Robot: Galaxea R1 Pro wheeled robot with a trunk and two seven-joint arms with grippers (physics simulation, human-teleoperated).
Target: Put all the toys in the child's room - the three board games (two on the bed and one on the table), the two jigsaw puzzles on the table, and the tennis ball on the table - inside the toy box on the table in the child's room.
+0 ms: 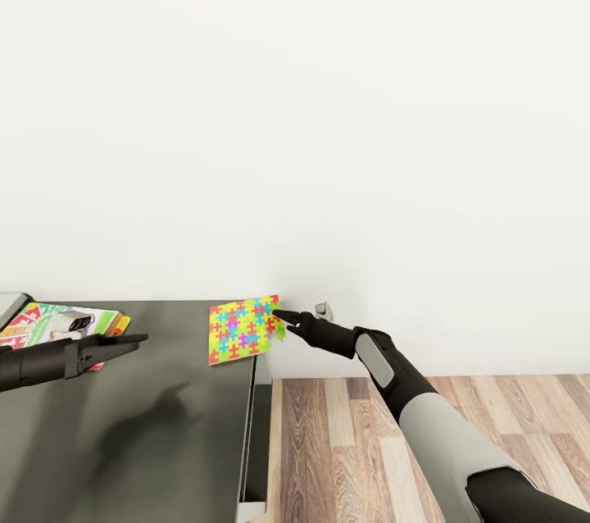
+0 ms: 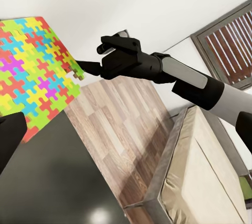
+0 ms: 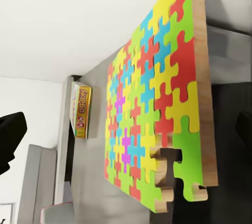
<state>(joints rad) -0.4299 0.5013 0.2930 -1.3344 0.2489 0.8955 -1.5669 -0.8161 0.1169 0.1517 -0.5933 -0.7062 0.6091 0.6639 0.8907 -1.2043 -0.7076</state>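
Observation:
A jigsaw puzzle (image 1: 244,329) of bright interlocking pieces lies flat at the far right corner of the dark grey table (image 1: 164,425), its corner overhanging the edge. My right gripper (image 1: 279,315) is open at that overhanging corner. In the right wrist view the jigsaw puzzle (image 3: 152,113) sits between the spread fingers (image 3: 10,140). The left wrist view shows the puzzle (image 2: 34,66) with the right gripper (image 2: 94,58) at its edge. My left gripper (image 1: 135,340) hovers open over the table, next to a SKIP-BO board game (image 1: 49,322) that also shows in the right wrist view (image 3: 81,111).
A white wall rises right behind the table. Wood-plank floor (image 1: 393,457) lies to the table's right. The bed (image 2: 210,182) with its beige mattress stands beyond that floor, and a window (image 2: 231,45) is in the wall above it. A light grey edge (image 1: 10,306) shows at the table's far left.

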